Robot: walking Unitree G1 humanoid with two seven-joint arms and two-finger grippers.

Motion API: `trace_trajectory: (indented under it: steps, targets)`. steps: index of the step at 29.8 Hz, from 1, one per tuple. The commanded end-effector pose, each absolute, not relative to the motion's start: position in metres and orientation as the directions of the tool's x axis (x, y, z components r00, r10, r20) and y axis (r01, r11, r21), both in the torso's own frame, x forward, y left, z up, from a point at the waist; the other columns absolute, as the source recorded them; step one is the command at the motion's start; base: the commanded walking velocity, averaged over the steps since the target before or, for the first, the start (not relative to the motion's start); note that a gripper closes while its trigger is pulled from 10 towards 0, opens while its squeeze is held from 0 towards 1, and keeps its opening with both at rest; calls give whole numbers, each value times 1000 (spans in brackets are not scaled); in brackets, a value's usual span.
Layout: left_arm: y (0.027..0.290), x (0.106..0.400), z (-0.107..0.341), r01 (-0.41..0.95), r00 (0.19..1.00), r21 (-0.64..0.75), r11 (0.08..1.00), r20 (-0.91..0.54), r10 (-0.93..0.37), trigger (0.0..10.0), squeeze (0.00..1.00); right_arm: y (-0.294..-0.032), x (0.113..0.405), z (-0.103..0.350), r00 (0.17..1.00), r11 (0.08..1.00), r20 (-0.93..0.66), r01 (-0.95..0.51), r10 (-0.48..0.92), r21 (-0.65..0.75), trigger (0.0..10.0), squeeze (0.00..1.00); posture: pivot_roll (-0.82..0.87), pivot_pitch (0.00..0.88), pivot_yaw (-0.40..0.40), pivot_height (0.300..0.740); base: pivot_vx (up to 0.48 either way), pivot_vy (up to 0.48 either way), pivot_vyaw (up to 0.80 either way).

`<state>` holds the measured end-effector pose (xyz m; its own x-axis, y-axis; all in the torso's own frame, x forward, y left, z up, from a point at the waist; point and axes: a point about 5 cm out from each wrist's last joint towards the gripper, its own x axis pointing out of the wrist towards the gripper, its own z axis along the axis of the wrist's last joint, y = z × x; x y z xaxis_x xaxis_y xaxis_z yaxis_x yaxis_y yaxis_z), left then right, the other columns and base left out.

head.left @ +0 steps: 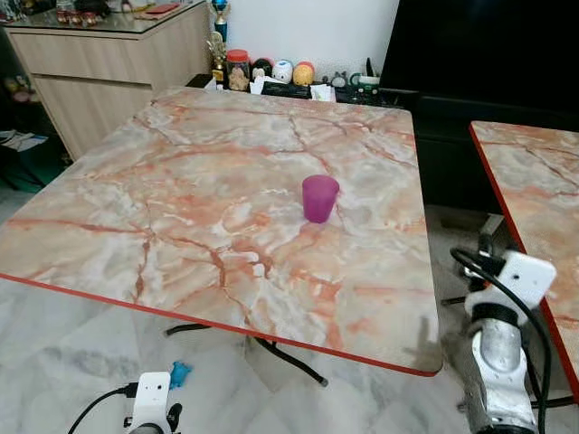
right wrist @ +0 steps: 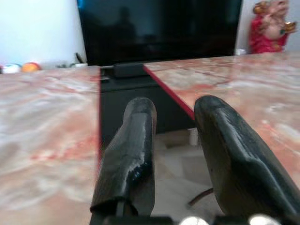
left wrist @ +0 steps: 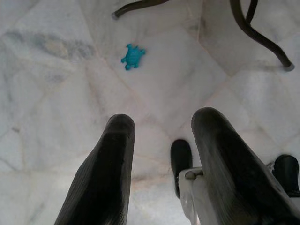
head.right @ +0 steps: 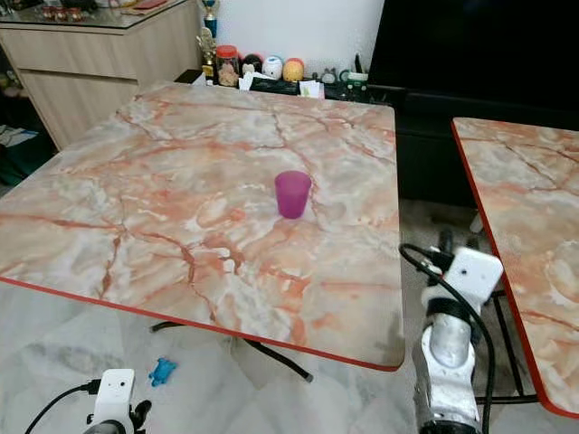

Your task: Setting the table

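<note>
Purple cup (head.left: 319, 198) stands upright near centre of the marble table (head.left: 181, 208), alone, at 12 o'clock from the robot. Right gripper (right wrist: 176, 154) raised above table edge height, fingers apart, empty, in the gap beside the second table (head.left: 534, 190). Left gripper (left wrist: 164, 159) hangs at 7 o'clock over the floor, fingers apart, empty.

Risk: a long reach across the slab could tip the light cup; the right arm could clip the red edge.

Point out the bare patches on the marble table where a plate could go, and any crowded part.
On the marble table only the purple cup stands, right of centre. Bare stretches: the whole left half, the near strip between cup and red front edge, and the far part behind the cup. The clutter of jars and figurines sits past the far edge. The left gripper hangs below the tabletop, the right is raised above it, both holding nothing.
</note>
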<state>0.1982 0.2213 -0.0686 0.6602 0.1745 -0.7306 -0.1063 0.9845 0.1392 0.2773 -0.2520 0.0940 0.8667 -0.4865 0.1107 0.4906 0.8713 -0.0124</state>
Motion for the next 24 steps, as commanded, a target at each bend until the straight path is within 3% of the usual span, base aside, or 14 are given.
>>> trace_trajectory:
  steps: [1,5,11,24]
  targets:
    - [221,197,-69,-114,656,139,984,-733,179,10000,0,-265,268,82,824,822,57,567,-564,-56,10000,0,26,0,-26,740,0,0,0]
    - [221,197,-69,-113,658,139,984,-732,179,10000,0,-277,255,56,765,769,-85,635,-639,-70,10000,0,22,0,-25,740,0,0,0]
    - [221,198,-69,-115,658,138,984,-731,179,10000,0,-274,245,31,744,768,-194,626,-640,-132,10000,0,24,0,-26,740,0,0,0]
    - [222,198,-69,-117,659,138,984,-730,181,10000,0,-263,219,-26,611,765,-496,614,-617,-196,10000,0,28,0,-26,740,0,0,0]
